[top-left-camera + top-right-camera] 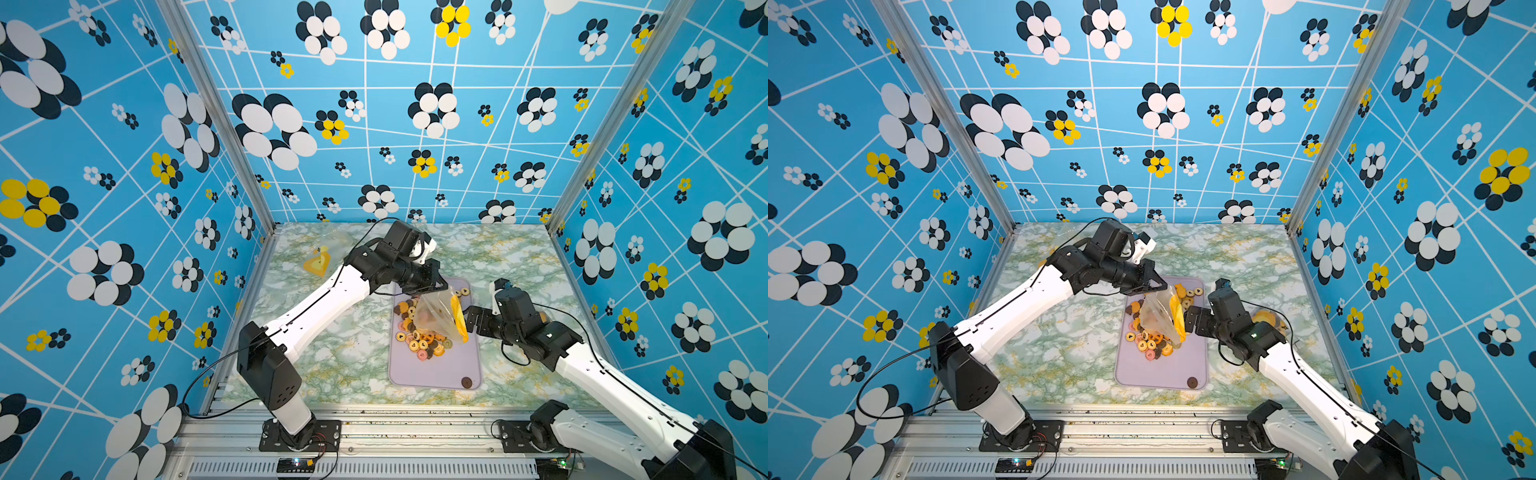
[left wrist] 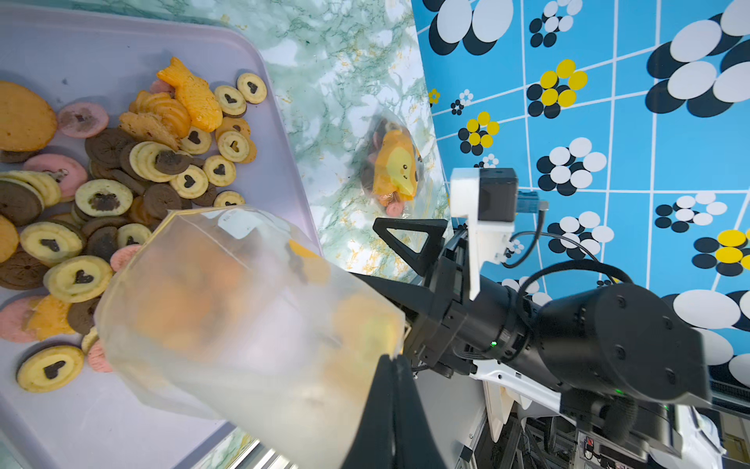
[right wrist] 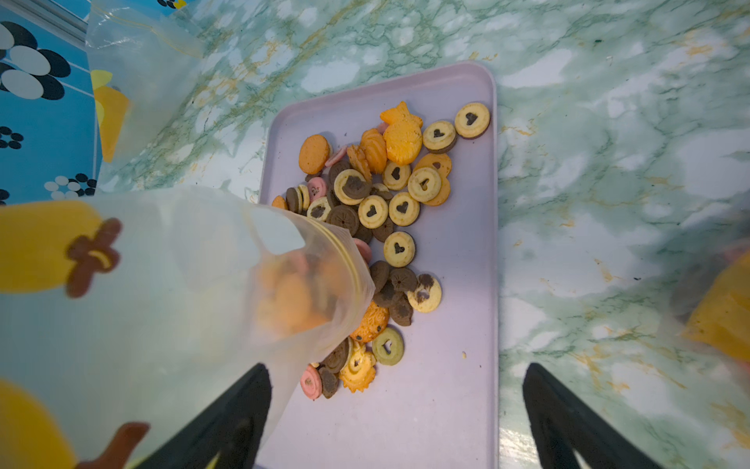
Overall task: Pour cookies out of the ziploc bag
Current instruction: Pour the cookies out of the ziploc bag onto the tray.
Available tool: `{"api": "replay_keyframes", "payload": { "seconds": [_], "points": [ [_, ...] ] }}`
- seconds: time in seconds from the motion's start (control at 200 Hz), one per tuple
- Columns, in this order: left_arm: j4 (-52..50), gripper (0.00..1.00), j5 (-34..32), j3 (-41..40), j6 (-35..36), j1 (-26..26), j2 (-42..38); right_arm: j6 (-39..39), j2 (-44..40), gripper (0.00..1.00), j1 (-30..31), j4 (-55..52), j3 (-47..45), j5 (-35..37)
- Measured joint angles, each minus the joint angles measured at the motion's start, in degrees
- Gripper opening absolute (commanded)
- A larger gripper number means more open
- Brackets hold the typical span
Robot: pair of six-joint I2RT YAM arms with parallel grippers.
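My left gripper [image 2: 395, 359] is shut on the bottom corner of the frosted ziploc bag [image 2: 243, 308]. The bag [image 1: 440, 316] hangs tilted, mouth down, over the lilac tray [image 1: 436, 370]. The cookies [image 3: 389, 195] lie heaped on the tray below the mouth, round yellow ones with dark hearts, brown, pink and orange. A few show through the film near the mouth. My right gripper [image 3: 395, 367] stands open just right of the bag [image 3: 162, 284], nothing between its fingers. One finger covers part of the bag's side; whether they touch I cannot tell.
A second bag with cookies [image 2: 395, 170] lies on the marble table by the right wall. An empty bag [image 1: 322, 257] lies at the far left. One dark cookie [image 1: 466, 382] sits alone at the tray's near right corner. Patterned walls close three sides.
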Motion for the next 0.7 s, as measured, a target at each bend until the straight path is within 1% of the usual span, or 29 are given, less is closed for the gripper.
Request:
{"api": "replay_keyframes", "payload": {
  "seconds": [0.11, 0.205, 0.36, 0.44, 0.605, 0.7],
  "points": [
    [2.91, 0.0, 0.02, -3.74, -0.04, 0.0, -0.26, 0.0, 0.48, 0.99, -0.04, 0.0, -0.07, -0.04],
    [4.44, 0.0, 0.04, -7.17, -0.24, 0.0, 1.4, 0.0, 0.48, 0.99, -0.2, 0.02, -0.07, -0.2],
    [4.7, 0.0, 0.04, -8.52, -0.87, 0.0, 4.13, 0.0, 0.48, 0.99, -0.63, 0.02, -0.07, -0.37],
    [3.34, 0.0, 0.0, -7.19, -0.81, 0.0, 4.13, -0.02, 0.48, 0.99, -0.79, 0.02, -0.07, -0.61],
    [-0.57, 0.0, -0.33, 0.63, 0.09, 0.09, 3.06, 0.0, 0.94, 0.99, -1.01, 0.81, -0.28, -1.09],
    [-1.2, 0.0, -0.46, 3.21, 0.55, 0.15, 1.4, 0.0, 1.4, 0.99, -1.01, 1.6, -0.48, -1.31]
  ]
}}
